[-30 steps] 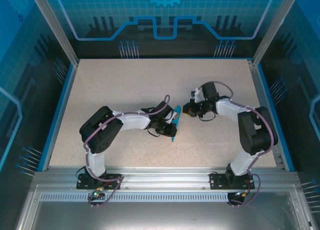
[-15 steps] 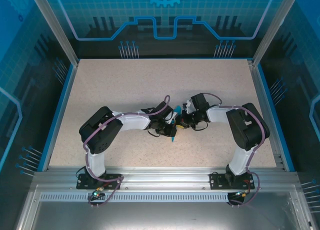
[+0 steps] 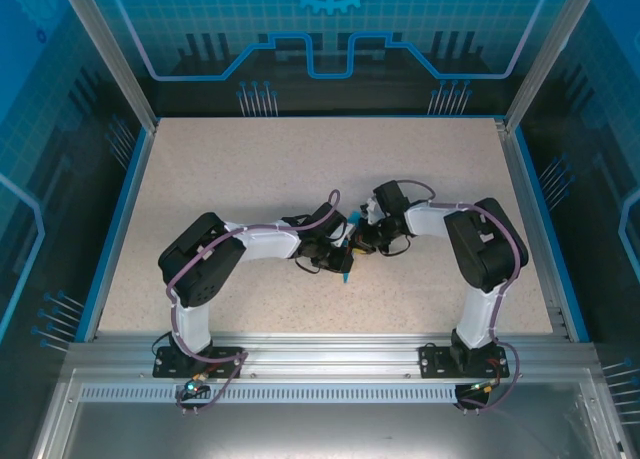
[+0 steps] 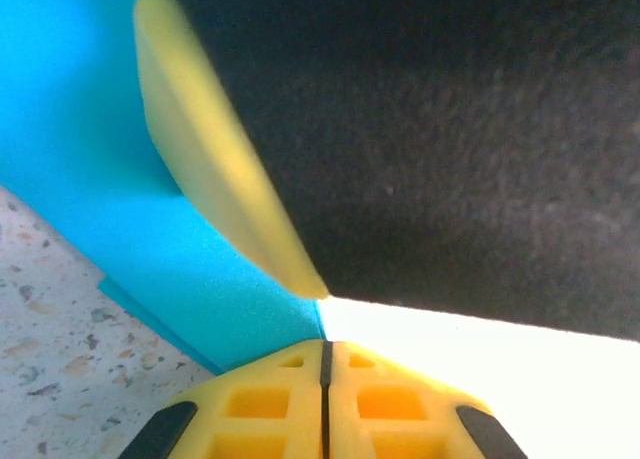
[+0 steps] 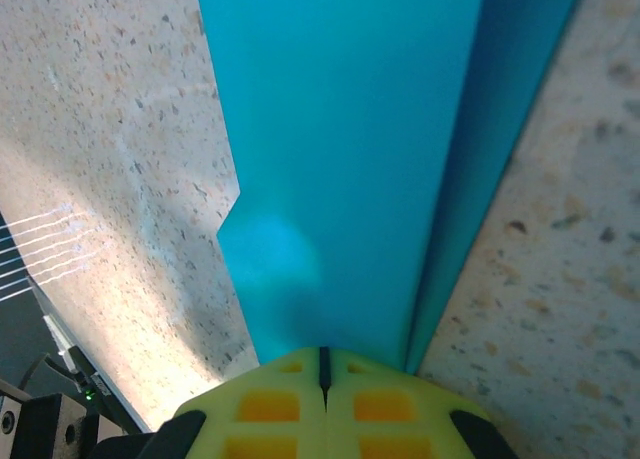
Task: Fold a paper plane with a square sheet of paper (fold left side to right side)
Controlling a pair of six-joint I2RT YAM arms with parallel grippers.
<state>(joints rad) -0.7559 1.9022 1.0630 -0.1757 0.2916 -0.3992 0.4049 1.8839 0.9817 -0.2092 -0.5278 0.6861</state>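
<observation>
The cyan-blue sheet of paper (image 3: 346, 270) is folded lengthwise into a slim paper plane shape at the table's middle, mostly hidden under both grippers. My left gripper (image 3: 344, 252) is shut on the paper's edge. In the left wrist view its yellow jaws (image 4: 323, 351) meet where the paper (image 4: 90, 159) runs in. My right gripper (image 3: 358, 243) is shut, its tips against the paper from the right. In the right wrist view the creased paper (image 5: 340, 159) stretches away from the closed jaws (image 5: 323, 364). One yellow right finger (image 4: 220, 169) looms over the left wrist camera.
The speckled beige table (image 3: 250, 169) has a raised blue rim (image 3: 118, 219) at the left, back and right. An aluminium rail (image 3: 320, 354) with both arm bases runs along the near edge. Blue enclosure walls stand behind the rim.
My right gripper has come down and shifted slightly left, beside the paper and the left gripper. The left arm has stayed put, holding the paper.
</observation>
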